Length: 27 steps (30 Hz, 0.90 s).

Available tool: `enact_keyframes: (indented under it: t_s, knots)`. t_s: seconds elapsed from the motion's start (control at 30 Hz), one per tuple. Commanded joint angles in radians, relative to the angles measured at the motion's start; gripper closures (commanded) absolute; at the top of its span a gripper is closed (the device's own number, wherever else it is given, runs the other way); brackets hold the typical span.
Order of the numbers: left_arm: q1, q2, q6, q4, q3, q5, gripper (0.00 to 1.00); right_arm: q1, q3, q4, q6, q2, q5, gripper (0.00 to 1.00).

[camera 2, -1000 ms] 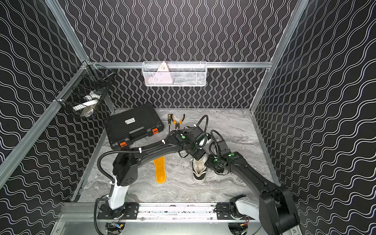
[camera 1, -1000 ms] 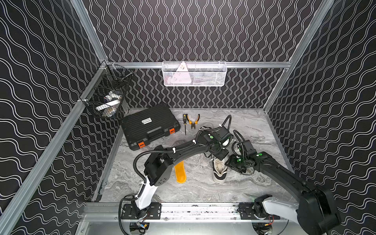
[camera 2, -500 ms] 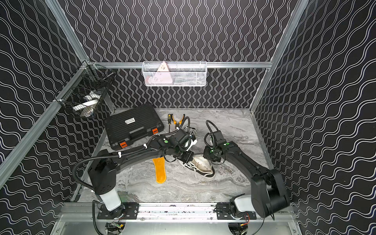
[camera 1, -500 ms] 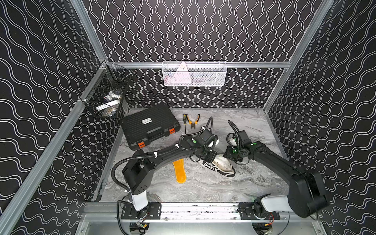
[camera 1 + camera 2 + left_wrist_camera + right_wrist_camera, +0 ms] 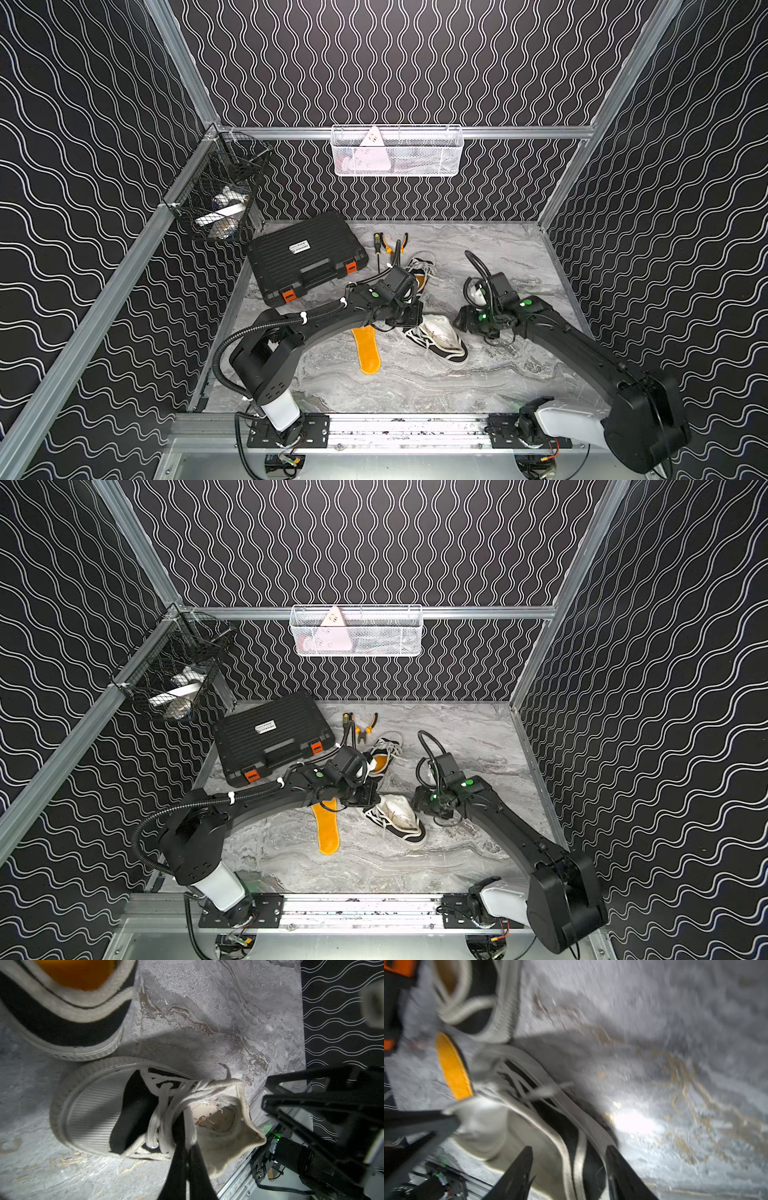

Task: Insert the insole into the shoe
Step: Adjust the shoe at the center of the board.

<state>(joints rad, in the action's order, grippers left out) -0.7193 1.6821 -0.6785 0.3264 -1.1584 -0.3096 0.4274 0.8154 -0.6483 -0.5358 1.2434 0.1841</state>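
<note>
The black and white shoe (image 5: 436, 340) (image 5: 395, 820) lies diagonally on the marble table, its toe toward the back left. My left gripper (image 5: 409, 320) (image 5: 186, 1147) is shut on the edge of its opening, beside the laces; the shoe (image 5: 93, 1105) shows a bare inner sole. The orange insole (image 5: 365, 351) (image 5: 326, 831) (image 5: 452, 1068) lies flat on the table just left of the shoe, touched by no gripper. My right gripper (image 5: 463, 324) (image 5: 569, 1153) is open at the heel, one finger inside the shoe (image 5: 560, 1126) and one outside its wall.
A second shoe (image 5: 419, 270) (image 5: 62, 1018) with an orange insole inside lies behind the left wrist. A black tool case (image 5: 307, 257) sits at the back left, with pliers and a screwdriver (image 5: 388, 243) beside it. Wire baskets (image 5: 397, 151) (image 5: 220, 203) hang on the walls.
The shoe has turned from pointing toward the back to lying diagonally. My right gripper's jaws have spread apart at the heel. My left gripper stays shut on the shoe.
</note>
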Motion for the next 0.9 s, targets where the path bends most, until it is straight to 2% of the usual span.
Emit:
enact_keyframes:
  t_s: [0.0, 0.1, 0.43, 0.5, 0.57, 0.63, 0.73, 0.87]
  knots:
    - [0.004, 0.01, -0.029, -0.033, -0.008, -0.008, 1.0, 0.009, -0.037, -0.01, -0.049, 0.0, -0.022, 0.41]
    - [0.007, 0.009, -0.025, -0.029, -0.006, -0.004, 1.0, 0.022, -0.023, 0.004, -0.061, 0.033, -0.04, 0.41]
    - [0.017, -0.024, -0.005, -0.011, 0.006, 0.014, 1.0, 0.172, 0.021, -0.007, -0.104, 0.143, -0.158, 0.42]
    - [0.027, -0.049, -0.008, -0.011, 0.024, 0.024, 1.0, 0.188, 0.019, -0.046, -0.117, 0.163, -0.226, 0.5]
    - [0.042, -0.076, -0.003, 0.001, 0.04, 0.03, 1.0, 0.186, 0.014, -0.072, -0.122, 0.16, -0.276, 0.64]
    - [0.049, -0.096, 0.013, 0.03, 0.045, 0.042, 1.0, 0.181, 0.032, -0.086, -0.115, 0.142, -0.318, 0.7]
    - [0.054, -0.116, 0.031, 0.063, 0.055, 0.045, 1.0, 0.163, 0.08, -0.053, -0.051, 0.143, -0.333, 0.73]
    - [0.055, -0.143, 0.027, 0.06, 0.07, 0.007, 1.0, 0.141, 0.195, -0.08, 0.061, 0.271, -0.325, 0.73]
